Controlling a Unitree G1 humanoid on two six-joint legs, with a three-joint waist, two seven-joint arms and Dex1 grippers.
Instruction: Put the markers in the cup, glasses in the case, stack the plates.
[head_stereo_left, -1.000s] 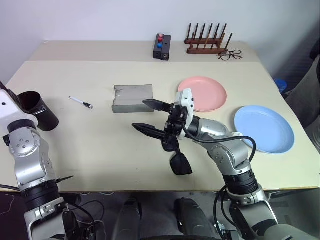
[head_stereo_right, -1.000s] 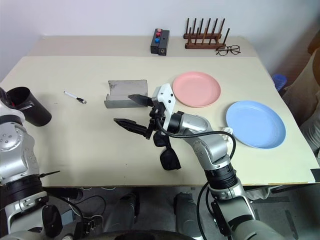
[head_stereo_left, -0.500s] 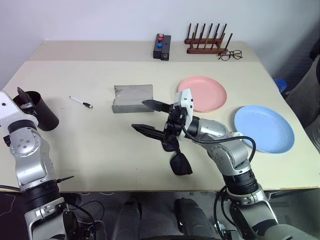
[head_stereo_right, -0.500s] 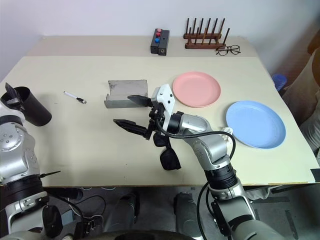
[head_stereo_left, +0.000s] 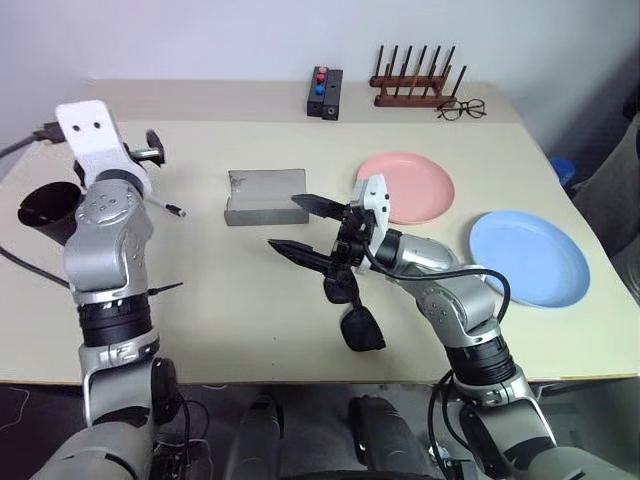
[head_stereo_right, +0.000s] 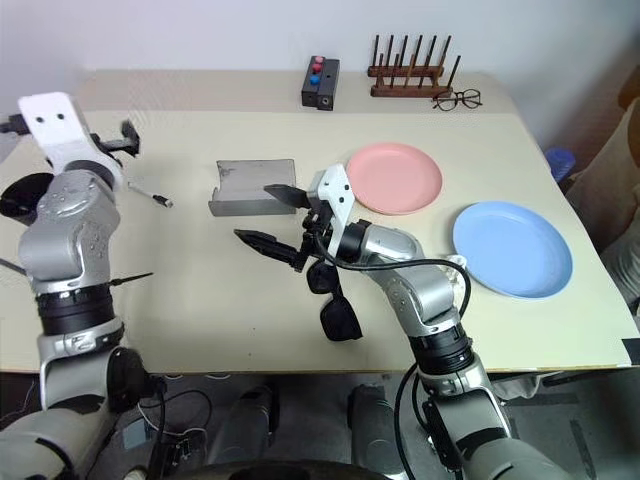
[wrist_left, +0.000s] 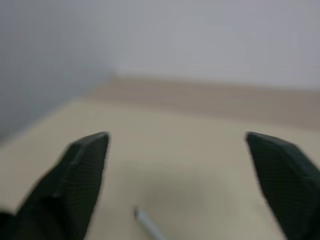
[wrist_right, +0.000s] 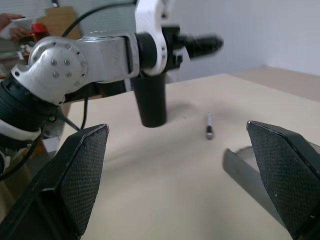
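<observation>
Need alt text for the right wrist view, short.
Right pincer open over the beige table; ahead, the left arm hangs above the standing black cup. A white marker lies beside it, the grey case nearer.

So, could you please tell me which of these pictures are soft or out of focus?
Left wrist view: blurred throughout, the white marker just a smear between the dark fingers. Right wrist view: near fingers crisp, cup and marker softer. Both eye views: evenly lit and sharp.
</observation>
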